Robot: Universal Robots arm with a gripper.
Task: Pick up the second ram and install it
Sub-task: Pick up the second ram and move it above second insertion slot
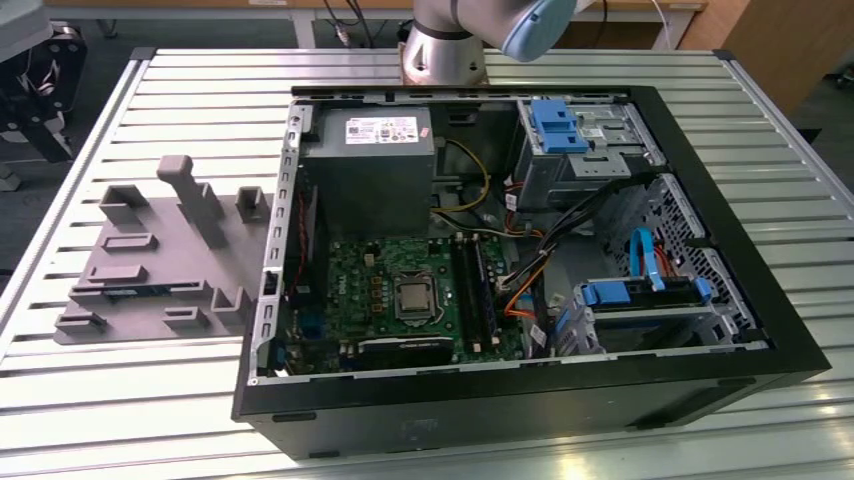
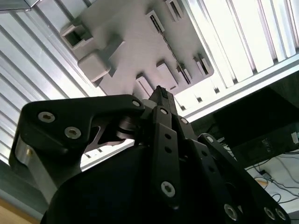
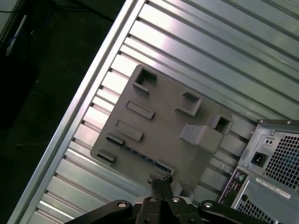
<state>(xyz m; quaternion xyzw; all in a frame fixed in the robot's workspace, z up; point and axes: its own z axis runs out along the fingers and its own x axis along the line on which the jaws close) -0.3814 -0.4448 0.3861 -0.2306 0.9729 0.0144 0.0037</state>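
Slatted table (image 1: 134, 400) w/ grey fixture (image 3: 163, 121) holding second ram (image 3: 145, 157); end effector (image 3: 161, 179) closed, empty.

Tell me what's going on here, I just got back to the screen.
The gripper hangs above the grey fixture, which sits on the slatted table beside the open computer case. Its fingers look shut together with nothing between them. The second ram lies in a slot of the fixture, not yet picked up.
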